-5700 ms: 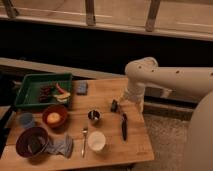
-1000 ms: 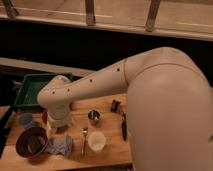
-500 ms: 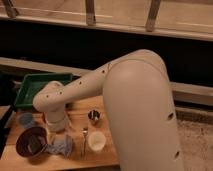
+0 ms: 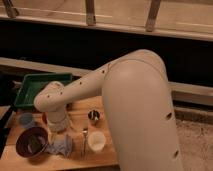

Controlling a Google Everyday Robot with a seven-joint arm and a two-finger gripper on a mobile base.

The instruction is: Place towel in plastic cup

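A crumpled grey-blue towel (image 4: 62, 146) lies on the wooden table (image 4: 107, 155) near its front edge, against a dark bowl (image 4: 31, 142). A white plastic cup (image 4: 96, 141) stands upright to the right of the towel. My big white arm (image 4: 125, 95) reaches across the table from the right. My gripper (image 4: 58, 128) points down just above the towel's back edge, and the wrist hides most of it.
A green tray (image 4: 40, 86) sits at the back left. A small blue cup (image 4: 25, 119) stands left of the gripper. A metal cup (image 4: 93, 116) stands behind the white cup, and a thin utensil (image 4: 84, 141) lies between towel and cup.
The arm has swung further left and lowered, bringing the gripper closer over the towel. It now covers the orange bowl and more of the table's right side.
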